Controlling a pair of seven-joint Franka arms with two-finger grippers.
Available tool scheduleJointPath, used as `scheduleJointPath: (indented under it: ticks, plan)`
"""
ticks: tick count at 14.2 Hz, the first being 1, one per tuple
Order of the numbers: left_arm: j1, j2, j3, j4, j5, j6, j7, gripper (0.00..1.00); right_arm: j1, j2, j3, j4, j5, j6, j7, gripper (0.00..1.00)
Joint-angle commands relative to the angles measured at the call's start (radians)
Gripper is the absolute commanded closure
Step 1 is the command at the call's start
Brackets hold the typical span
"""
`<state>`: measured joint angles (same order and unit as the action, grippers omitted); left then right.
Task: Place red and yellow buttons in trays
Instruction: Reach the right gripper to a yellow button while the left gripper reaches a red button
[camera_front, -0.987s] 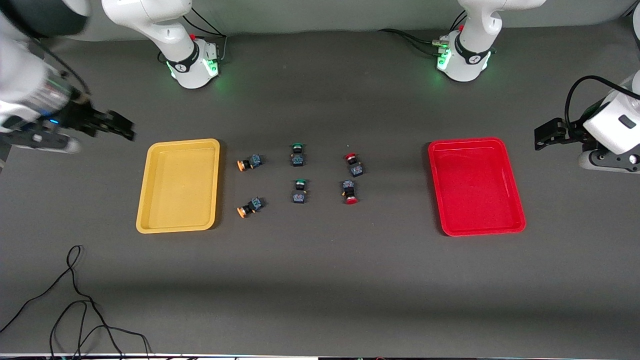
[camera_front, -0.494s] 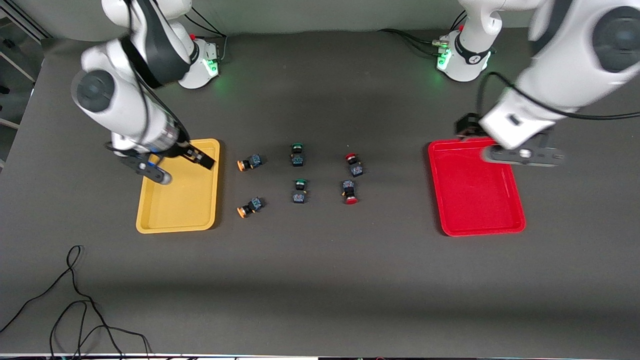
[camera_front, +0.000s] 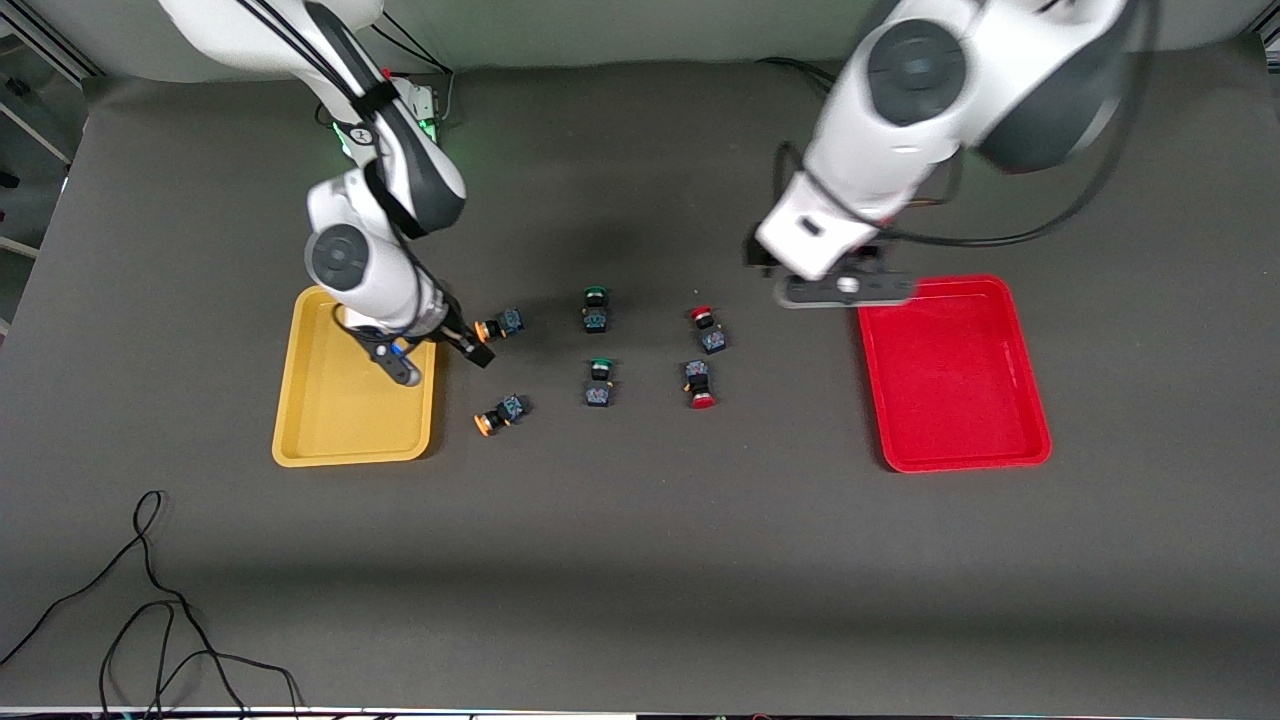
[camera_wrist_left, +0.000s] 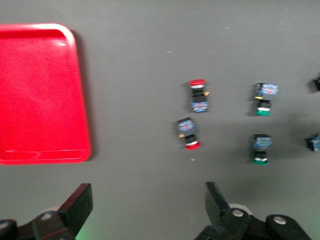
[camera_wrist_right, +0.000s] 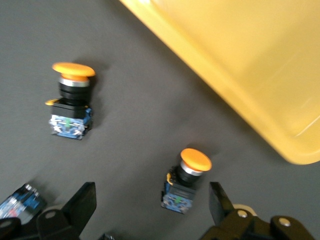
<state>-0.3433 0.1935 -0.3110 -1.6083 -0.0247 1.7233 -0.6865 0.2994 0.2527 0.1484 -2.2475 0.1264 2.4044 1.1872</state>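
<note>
Right gripper (camera_front: 470, 347), jaws spread, reaches down beside a yellow button (camera_front: 498, 325); left gripper (camera_wrist_left: 149, 204), jaws spread, hangs over the bench (camera_front: 640, 560) by the red tray (camera_front: 952, 372).

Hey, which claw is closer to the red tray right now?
Left. The left claw, open, is over the table just beside the red tray, at its edge toward the buttons. The right claw, also open, is by the yellow tray, over a yellow button.
</note>
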Motion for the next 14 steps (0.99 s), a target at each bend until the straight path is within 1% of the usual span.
scheduleJointPath:
  ticks: [1,3,4,7,9,10,11,12,13,14]
  plan:
    - [-0.06,0.05,0.012,-0.083,0.008,0.146,-0.065,0.0,0.015,0.039,0.005,-0.033,0.013,0.061,0.068,0.0]
    - [-0.088,0.087,0.013,-0.166,0.014,0.276,-0.103,0.0,0.018,0.051,0.008,-0.084,0.013,0.129,0.121,0.0]
    - [-0.106,0.118,0.013,-0.194,0.02,0.336,-0.125,0.0,0.03,0.066,0.013,-0.089,0.013,0.136,0.158,0.0]
    - [-0.14,0.223,0.013,-0.242,0.119,0.478,-0.209,0.0,0.043,0.094,0.02,-0.089,0.013,0.142,0.213,0.0]
    - [-0.148,0.292,0.013,-0.26,0.155,0.539,-0.24,0.0,0.043,0.102,0.034,-0.092,0.015,0.142,0.239,0.0]
    - [-0.148,0.317,0.016,-0.281,0.155,0.57,-0.239,0.0,0.043,0.105,0.034,-0.098,0.013,0.144,0.242,0.04]
    - [-0.145,0.325,0.019,-0.309,0.155,0.614,-0.238,0.0,0.043,0.105,0.039,-0.101,0.015,0.15,0.242,0.15]
    - [-0.143,0.331,0.021,-0.335,0.155,0.659,-0.24,0.0,0.041,0.106,0.039,-0.101,0.015,0.151,0.245,0.3]
    - [-0.141,0.343,0.021,-0.35,0.155,0.685,-0.24,0.0,0.041,0.109,0.039,-0.099,0.015,0.156,0.252,0.5]
    - [-0.143,0.36,0.027,-0.352,0.155,0.693,-0.24,0.0,0.04,0.111,0.039,-0.099,0.015,0.166,0.253,0.66]
